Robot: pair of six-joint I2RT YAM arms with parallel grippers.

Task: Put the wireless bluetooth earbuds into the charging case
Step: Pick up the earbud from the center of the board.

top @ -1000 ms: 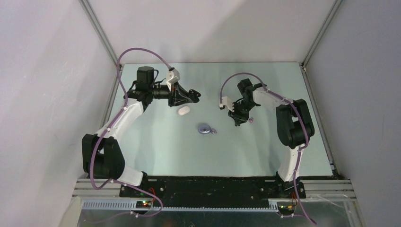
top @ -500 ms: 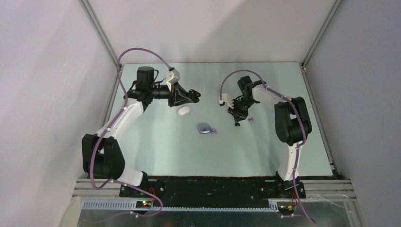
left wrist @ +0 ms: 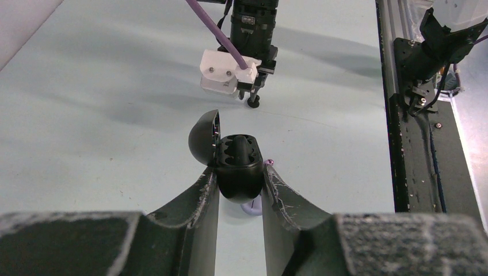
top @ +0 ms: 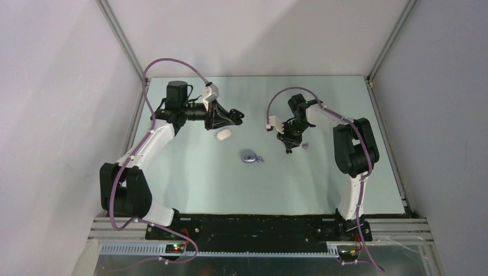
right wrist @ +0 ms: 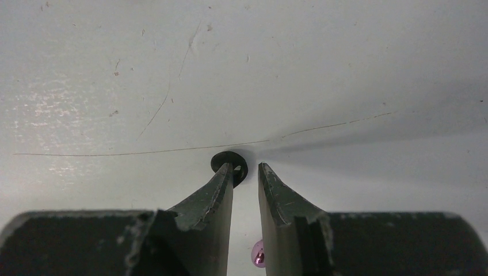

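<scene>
The left end effector [left wrist: 240, 172] is pinching a black oval charging case [left wrist: 239, 156]. The case's lid [left wrist: 203, 138] stands open at its 10 o'clock, and its wells are showing. The right end effector [right wrist: 246, 169] points down at the pale green counter [top: 218, 184], its fingers slightly spread with a narrow gap between them. A tiny round black earbud [right wrist: 229, 156] lies on the counter at 11 o'clock of that gap, partly hidden behind the left fingertip. Seen from above, a small lavender earbud [top: 305, 146] lies at 3 o'clock of this end effector. A lavender oval case [top: 248, 156] lies at its 8 o'clock. A white oval case [top: 223, 134] lies at 7 o'clock of the left end effector.
</scene>
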